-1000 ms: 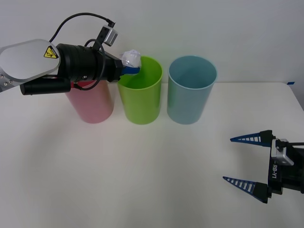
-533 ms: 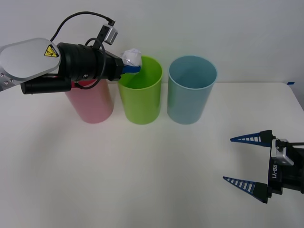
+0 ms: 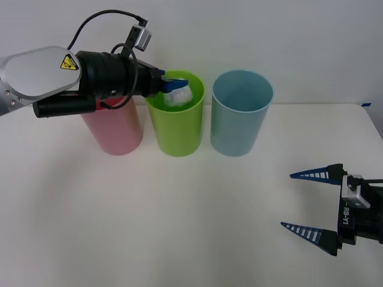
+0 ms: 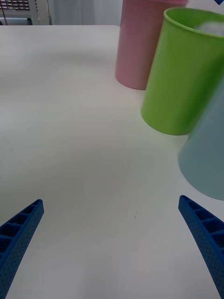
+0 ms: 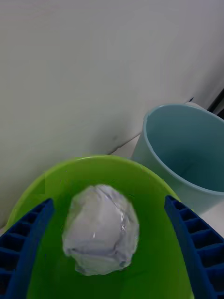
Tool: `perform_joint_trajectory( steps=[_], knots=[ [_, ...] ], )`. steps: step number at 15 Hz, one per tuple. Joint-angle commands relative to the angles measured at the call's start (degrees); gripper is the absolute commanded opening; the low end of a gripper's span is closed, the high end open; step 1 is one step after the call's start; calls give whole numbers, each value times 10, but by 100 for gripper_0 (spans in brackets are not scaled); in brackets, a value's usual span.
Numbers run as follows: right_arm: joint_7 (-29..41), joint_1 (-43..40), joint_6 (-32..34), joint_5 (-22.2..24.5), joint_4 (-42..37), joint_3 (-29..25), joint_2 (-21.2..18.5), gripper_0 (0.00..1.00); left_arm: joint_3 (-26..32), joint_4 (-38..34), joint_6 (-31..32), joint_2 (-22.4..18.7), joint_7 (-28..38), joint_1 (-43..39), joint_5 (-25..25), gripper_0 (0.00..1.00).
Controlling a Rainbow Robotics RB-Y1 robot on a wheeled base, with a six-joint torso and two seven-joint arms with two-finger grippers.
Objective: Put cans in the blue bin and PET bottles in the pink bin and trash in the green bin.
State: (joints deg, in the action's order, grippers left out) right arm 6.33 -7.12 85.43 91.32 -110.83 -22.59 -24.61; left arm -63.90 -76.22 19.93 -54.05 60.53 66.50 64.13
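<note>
Your left pincer (image 3: 178,84) hangs over the mouth of the green bin (image 3: 176,128), spread wide, and the trash (image 3: 178,97) is free of both fingers, sitting in the opening just under the rim. In the left wrist view the wad (image 5: 101,229) lies between the two fingers (image 5: 25,238) with a clear gap on each side, so nothing is gripping it. I judge this as the release step: the wad is dropping into the right bin, or is about to.

The next move calls for little. Lift the left pincer straight up and back, clear of the rim, so that you do not nudge the green bin against the pink bin (image 3: 114,131) standing just beside it. I cannot tell how deep the wad has gone.

The wad is a lumpy ball, slightly taller than wide in the wrist view, with no real long axis or pointing end. All three bins stand upright on the worktop (image 3: 179,221), mouths up, the blue bin (image 3: 240,119) at the right end of the row.

Your right pincer (image 3: 311,203) waits low over the worktop, well apart from the bins, fingers spread wide and empty.
</note>
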Motion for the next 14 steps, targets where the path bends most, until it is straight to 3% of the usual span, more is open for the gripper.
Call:
perform_joint_trajectory(
  steps=[1, 10, 14],
  knots=[
    [0, 0, 0, 0, 0, 0, 0, 100, 1, -2, -6, 0, -2, 2, -9, 100],
    [0, 0, 0, 0, 0, 0, 0, 100, 1, -8, -25, 0, -8, 2, -14, 100],
    [0, 0, 0, 0, 0, 0, 0, 100, 20, -16, -26, -1, -28, 2, -48, 100]
  ],
)
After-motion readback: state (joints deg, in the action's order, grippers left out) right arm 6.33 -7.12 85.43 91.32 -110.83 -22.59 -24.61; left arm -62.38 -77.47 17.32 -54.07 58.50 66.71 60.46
